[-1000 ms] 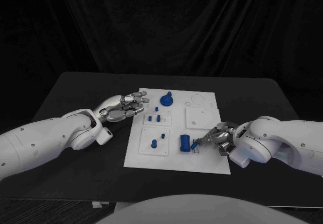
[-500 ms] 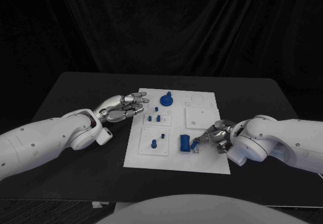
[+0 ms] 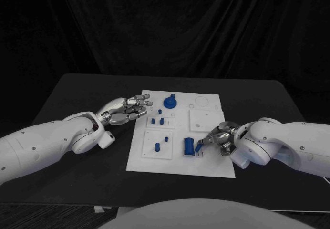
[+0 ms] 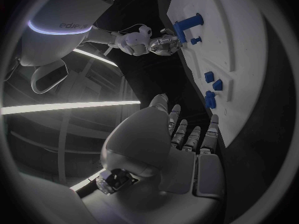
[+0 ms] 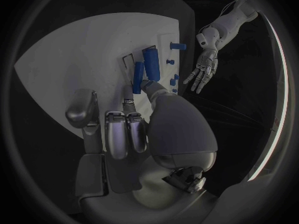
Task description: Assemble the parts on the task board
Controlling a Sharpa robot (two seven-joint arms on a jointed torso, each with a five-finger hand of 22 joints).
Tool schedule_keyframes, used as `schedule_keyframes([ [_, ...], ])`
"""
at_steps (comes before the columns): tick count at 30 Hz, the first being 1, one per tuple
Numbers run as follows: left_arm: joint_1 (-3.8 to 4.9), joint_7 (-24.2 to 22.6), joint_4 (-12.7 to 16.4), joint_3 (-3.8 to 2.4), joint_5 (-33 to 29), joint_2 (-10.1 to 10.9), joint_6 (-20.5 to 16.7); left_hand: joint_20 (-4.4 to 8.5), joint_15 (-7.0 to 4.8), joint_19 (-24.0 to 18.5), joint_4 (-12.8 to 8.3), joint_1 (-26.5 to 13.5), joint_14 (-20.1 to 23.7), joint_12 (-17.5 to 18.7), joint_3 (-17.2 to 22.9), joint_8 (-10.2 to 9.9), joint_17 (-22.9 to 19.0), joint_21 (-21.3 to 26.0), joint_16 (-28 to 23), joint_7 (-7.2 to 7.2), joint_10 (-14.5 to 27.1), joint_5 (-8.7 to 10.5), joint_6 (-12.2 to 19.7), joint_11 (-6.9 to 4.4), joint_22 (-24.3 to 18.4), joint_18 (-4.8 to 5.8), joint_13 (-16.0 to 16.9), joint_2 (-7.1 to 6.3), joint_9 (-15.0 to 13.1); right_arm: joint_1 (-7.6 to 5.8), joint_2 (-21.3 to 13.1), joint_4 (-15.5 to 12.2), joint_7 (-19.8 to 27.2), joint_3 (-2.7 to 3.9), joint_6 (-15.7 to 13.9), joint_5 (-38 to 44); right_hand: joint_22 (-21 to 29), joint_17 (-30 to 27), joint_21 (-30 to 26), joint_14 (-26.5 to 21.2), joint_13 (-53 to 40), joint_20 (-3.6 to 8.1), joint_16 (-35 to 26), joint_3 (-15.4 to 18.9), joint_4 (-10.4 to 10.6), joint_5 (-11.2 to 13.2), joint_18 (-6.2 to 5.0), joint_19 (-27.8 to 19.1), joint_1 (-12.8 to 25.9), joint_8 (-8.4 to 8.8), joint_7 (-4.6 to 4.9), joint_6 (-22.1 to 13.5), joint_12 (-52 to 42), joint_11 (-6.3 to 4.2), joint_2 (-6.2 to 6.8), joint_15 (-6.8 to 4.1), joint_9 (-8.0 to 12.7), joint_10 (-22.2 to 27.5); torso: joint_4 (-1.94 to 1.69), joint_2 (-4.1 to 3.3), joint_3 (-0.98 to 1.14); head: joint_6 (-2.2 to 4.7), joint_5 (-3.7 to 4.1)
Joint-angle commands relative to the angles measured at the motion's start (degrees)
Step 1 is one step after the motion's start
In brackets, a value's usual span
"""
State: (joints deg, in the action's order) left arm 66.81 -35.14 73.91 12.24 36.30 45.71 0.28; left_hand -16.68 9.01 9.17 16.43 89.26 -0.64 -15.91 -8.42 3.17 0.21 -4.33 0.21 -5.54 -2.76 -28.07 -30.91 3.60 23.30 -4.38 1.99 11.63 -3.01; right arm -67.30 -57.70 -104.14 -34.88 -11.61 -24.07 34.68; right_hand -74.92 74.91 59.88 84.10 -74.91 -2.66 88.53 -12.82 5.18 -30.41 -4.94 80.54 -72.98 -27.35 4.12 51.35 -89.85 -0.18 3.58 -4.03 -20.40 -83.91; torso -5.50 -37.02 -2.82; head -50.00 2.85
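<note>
Right hand [image 3: 221,139]: at the near right part of the task board [image 3: 206,164]. Its fingers [image 5: 138,91] are drawn together at a slim blue part [image 5: 137,78], which lies just beside the larger blue block [image 3: 188,145]. Whether the slim part is truly pinched or only touched cannot be told.

Risk, judged: a sideways push from these fingers could tilt or jam the slim part against the block, or skid the board on the bench [image 3: 82,157], since nothing visibly pins the board down. A loose hold could also let the part slip flat.

Blue peg [image 3: 166,140]: stands in the near left panel, apart from both hands.

Left hand [image 3: 128,109]: further back, over the board's left edge. Fingers [image 4: 187,134] spread and lightly curled, holding nothing. Small blue pieces [image 3: 161,121] lie just beside them, untouched.

Round blue part [image 3: 170,101]: at the far end, well apart from the right hand.
</note>
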Motion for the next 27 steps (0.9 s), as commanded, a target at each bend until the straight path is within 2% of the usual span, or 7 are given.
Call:
schedule_keyframes([
  [1,-0.11,-0.3,0.1,-0.06,-0.5,-0.1,0.7,-0.10,-0.28,0.4,0.0,0.5,-0.1,0.2,0.3,0.3,0.0,-0.2,0.0,-0.23,0.1,-0.34,0.2,0.24,0.0,0.22,0.0,0.20,0.0,0.35,-0.1,0.0,-0.9,-0.20,-2.6,-0.9,-6.7,13.0,-0.2,5.3,-15.1,0.59,-0.2,-2.5,-3.2,-1.2,-0.82,0.1,-0.9,-2.03,-0.34,-0.7,-0.2,-0.53,-1.86,-0.22,-1.4,-6.1,0.00,0.04,0.00,0.00,0.07],
  [3,-0.12,-0.2,0.1,-0.06,-0.5,-0.1,0.8,-0.10,-0.28,0.4,0.0,0.5,-0.1,0.2,0.3,0.3,0.0,-0.2,0.0,-0.23,0.1,-0.34,0.2,0.24,0.0,0.22,0.0,0.20,0.0,0.35,-0.2,0.0,-0.8,-0.20,-2.8,-1.4,-6.8,13.0,-0.2,5.3,-15.1,0.72,-0.2,-2.9,-4.2,-2.1,-0.81,0.1,-0.6,-4.11,-0.53,-1.4,-0.2,-0.67,-2.08,-0.37,-2.7,-6.1,0.00,0.01,0.00,0.00,0.08],
  [9,-0.15,0.0,0.1,-0.06,-0.5,-0.1,0.9,-0.10,-0.25,0.4,0.0,0.5,-0.1,0.1,0.4,0.3,0.0,-0.2,0.0,-0.23,0.1,-0.37,0.2,0.23,-0.1,0.23,0.0,0.23,0.0,0.35,-0.9,-0.4,-0.5,-0.19,-3.0,-3.9,-6.9,13.0,-0.1,5.3,-15.1,0.92,-0.2,-3.4,-5.4,-2.5,-0.76,0.3,0.0,-7.15,-0.94,-2.3,-0.2,-1.01,-2.23,-0.62,-4.6,-6.1,0.01,0.03,0.01,0.00,-0.02],
  [27,-0.25,0.7,0.0,-0.05,-0.5,-0.2,1.2,-0.10,-0.24,0.3,0.0,0.6,-0.1,0.2,0.4,0.3,0.0,-0.2,0.0,-0.23,0.1,-0.38,0.2,0.23,-0.2,0.23,0.0,0.26,0.0,0.32,-2.2,-0.7,0.2,-0.19,-2.4,-7.8,-7.2,13.2,0.3,5.4,-15.1,1.07,-0.1,-4.1,-6.3,-2.9,-0.67,0.5,0.3,-9.01,-1.07,-3.0,-0.2,-1.15,-2.41,-0.76,-5.7,-6.1,0.01,-0.01,0.01,0.00,-0.13],
])
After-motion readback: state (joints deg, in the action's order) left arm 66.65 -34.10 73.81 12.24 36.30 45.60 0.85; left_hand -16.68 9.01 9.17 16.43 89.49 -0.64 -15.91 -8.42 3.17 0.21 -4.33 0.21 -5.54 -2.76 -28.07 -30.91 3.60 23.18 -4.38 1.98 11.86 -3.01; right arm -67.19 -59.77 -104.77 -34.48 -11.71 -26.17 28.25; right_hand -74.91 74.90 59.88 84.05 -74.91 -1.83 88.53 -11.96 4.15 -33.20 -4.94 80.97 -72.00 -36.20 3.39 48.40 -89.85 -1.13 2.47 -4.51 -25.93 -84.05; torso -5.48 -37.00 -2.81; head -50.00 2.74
